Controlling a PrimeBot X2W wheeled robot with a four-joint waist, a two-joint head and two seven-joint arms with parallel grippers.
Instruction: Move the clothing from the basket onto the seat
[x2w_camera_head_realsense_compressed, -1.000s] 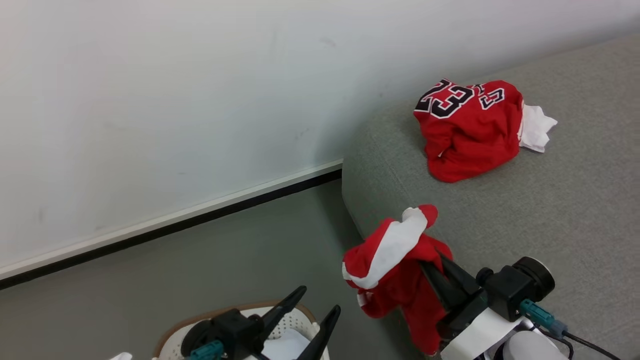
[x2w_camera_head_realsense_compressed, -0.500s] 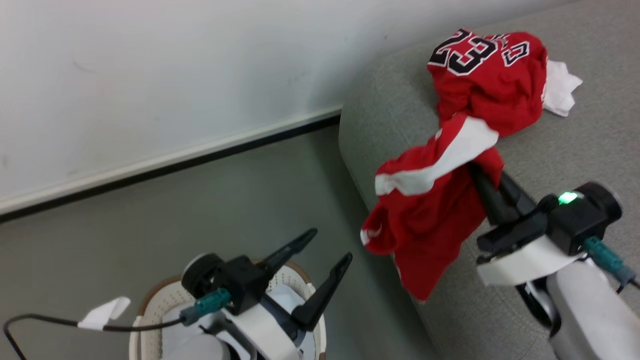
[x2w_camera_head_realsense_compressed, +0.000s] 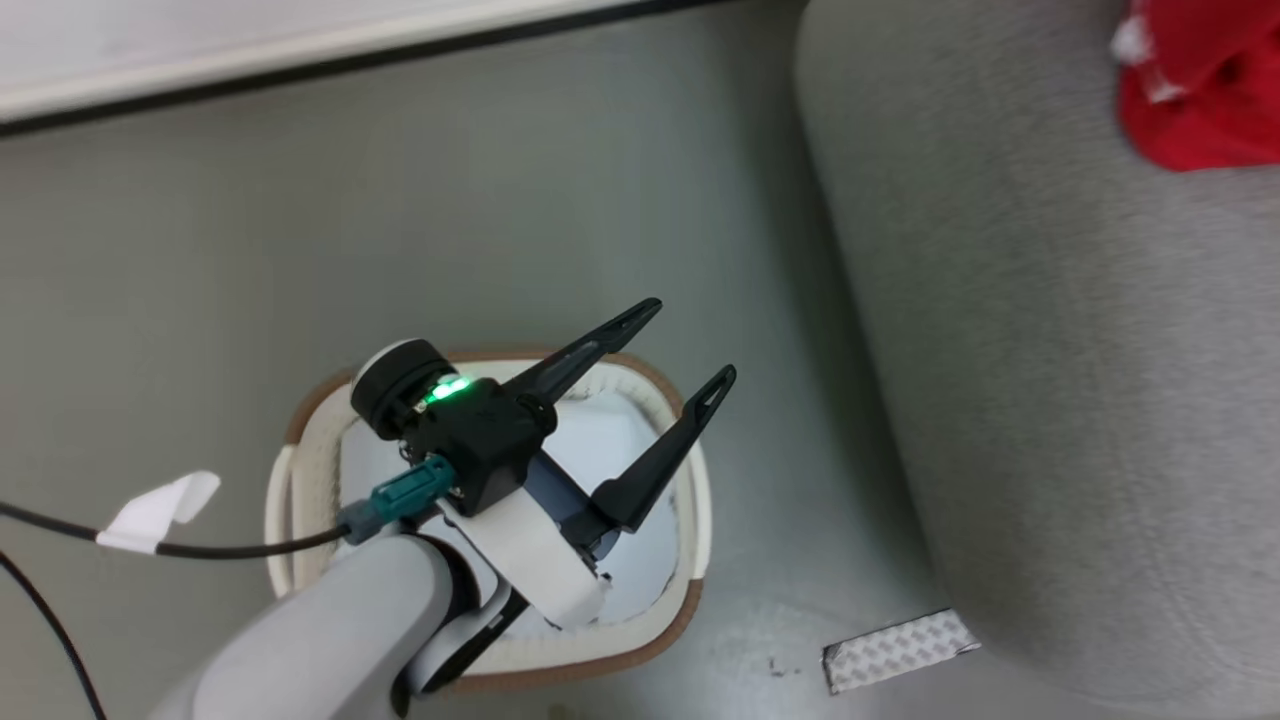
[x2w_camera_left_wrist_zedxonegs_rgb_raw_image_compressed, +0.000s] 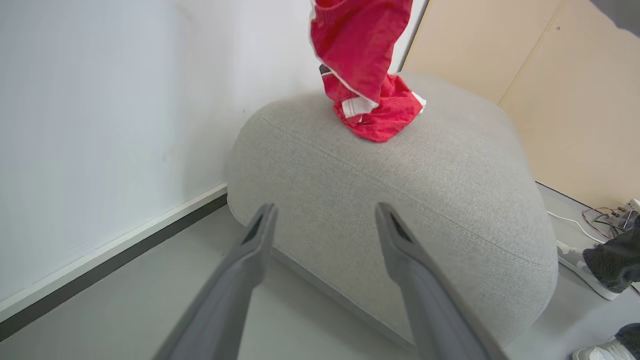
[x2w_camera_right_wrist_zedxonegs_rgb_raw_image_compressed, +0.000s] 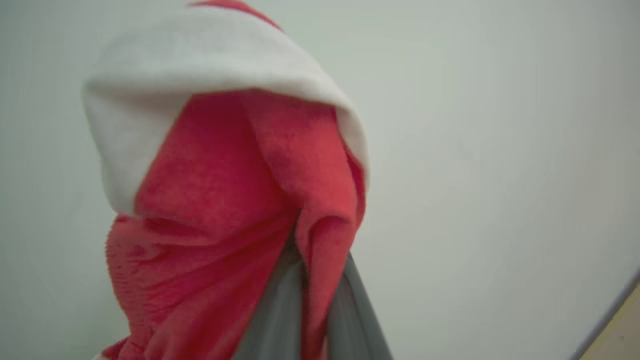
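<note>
My left gripper stands open and holds nothing, hovering over the cream basket with its brown rim; the basket's pale inside shows beneath the arm. The grey seat fills the right side. Red clothing lies on it at the top right corner. In the left wrist view the left gripper points at the seat, where a red garment hangs from above onto a red pile. My right gripper is shut on that red, white-trimmed garment, in front of a white wall.
Grey floor lies between the wall's dark baseboard and the seat. A patch of white tape sticks to the floor by the seat. A person's shoes and loose cables are beyond the seat, before a beige panel.
The head camera has tilted down toward the basket. The right gripper has lifted the red garment up over the seat, out of the head view. The left gripper stays open.
</note>
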